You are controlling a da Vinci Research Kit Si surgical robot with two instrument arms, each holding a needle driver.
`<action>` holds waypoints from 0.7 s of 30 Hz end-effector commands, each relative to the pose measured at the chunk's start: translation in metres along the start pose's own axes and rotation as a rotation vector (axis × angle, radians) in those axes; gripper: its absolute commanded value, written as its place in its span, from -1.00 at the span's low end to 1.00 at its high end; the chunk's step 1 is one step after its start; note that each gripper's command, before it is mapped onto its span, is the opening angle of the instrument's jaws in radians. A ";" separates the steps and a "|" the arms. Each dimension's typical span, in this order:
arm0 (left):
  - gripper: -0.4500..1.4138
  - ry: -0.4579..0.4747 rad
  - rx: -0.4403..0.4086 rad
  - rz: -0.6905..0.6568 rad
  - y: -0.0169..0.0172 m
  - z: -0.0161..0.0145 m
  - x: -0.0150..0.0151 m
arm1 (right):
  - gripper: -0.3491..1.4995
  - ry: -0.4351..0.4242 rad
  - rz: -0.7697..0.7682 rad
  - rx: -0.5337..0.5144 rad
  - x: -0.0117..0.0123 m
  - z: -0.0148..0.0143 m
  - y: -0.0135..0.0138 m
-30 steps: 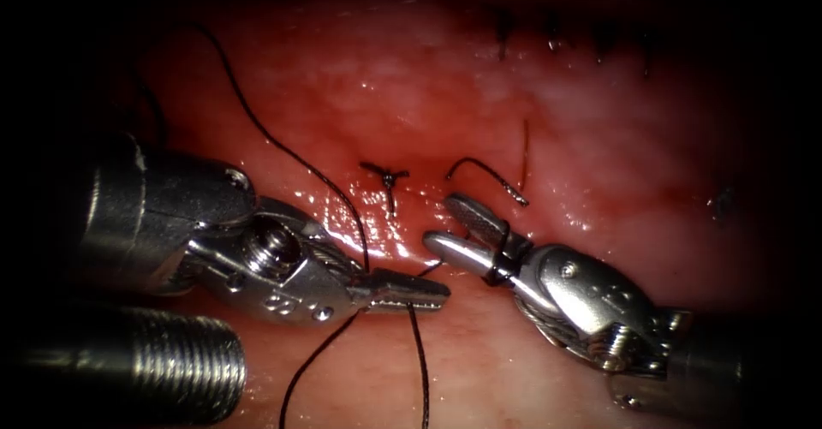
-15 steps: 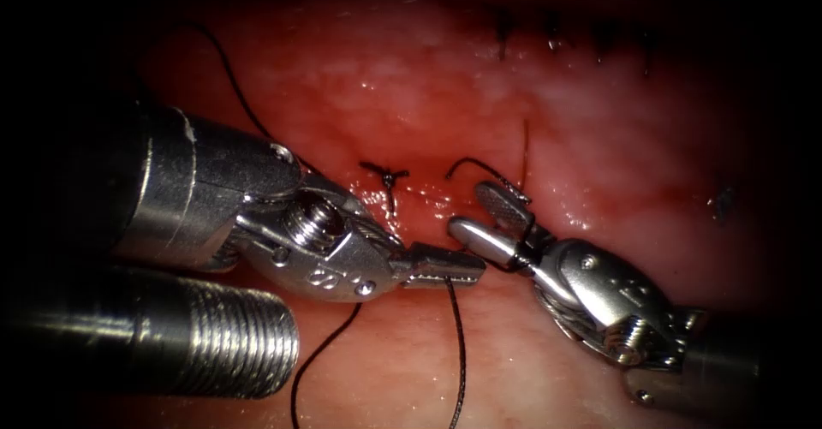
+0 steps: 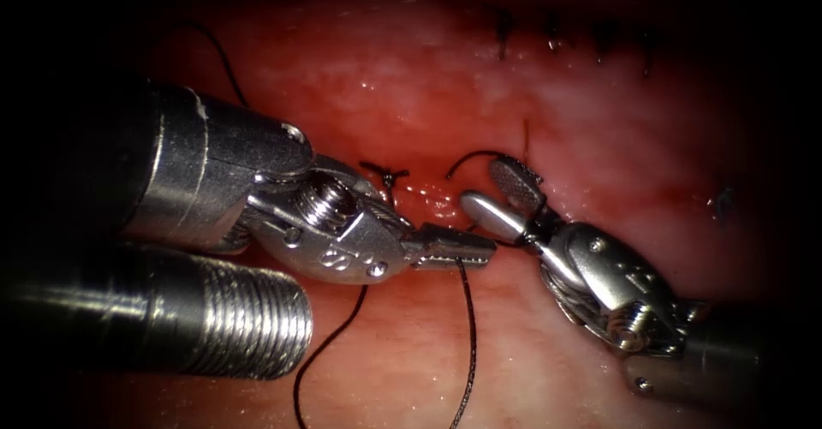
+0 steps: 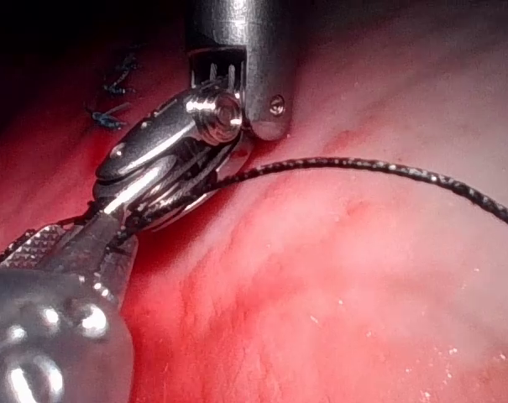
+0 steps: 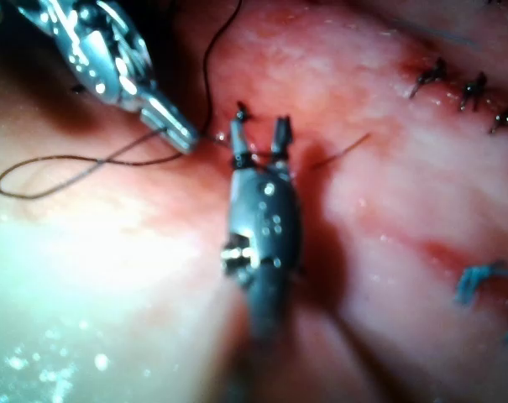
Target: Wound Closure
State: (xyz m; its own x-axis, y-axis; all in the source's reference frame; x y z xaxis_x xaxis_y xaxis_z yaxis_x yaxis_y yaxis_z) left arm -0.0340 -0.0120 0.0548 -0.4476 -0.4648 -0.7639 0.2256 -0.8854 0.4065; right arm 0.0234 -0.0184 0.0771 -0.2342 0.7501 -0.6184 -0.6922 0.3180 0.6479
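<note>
My left tool [image 3: 454,247] comes in from the left, its jaws shut on the black thread [image 3: 468,326], which hangs down toward the front. My right tool [image 3: 492,191] stands just right of it with jaws open and nothing between them. A turn of thread lies around the base of its jaws [image 4: 132,225]. The curved free thread tail [image 3: 467,159] lies right by its upper jaw. A tied stitch [image 3: 390,175] sits on the tissue [image 3: 411,78] beside the left tool. In the right wrist view the open right tool [image 5: 259,130] faces the left tool [image 5: 182,134].
Several finished stitches [image 3: 556,39] run along the far right of the tissue, also seen as stitches [image 5: 463,88]. A second thread strand [image 3: 330,343] loops down under the left tool. A thick threaded metal shaft [image 3: 214,318] lies at the lower left. Red fluid [image 3: 424,198] wets the cut.
Both tools have moved up and to the right. The left tool carried the thread along, and the right tool's open jaws have risen to the short thread tail.
</note>
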 end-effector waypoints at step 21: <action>-1.00 0.002 0.001 -0.012 -0.0008 0.0008 0.0003 | 0.35 -0.023 0.157 -0.056 -0.0022 0.0011 0.0003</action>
State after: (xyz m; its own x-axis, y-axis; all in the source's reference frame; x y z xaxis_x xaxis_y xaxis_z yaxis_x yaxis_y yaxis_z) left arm -0.0343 -0.0113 0.0541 -0.4480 -0.4530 -0.7708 0.2209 -0.8915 0.3955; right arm 0.0238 -0.0189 0.0787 -0.3305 0.8004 -0.5001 -0.6862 0.1600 0.7096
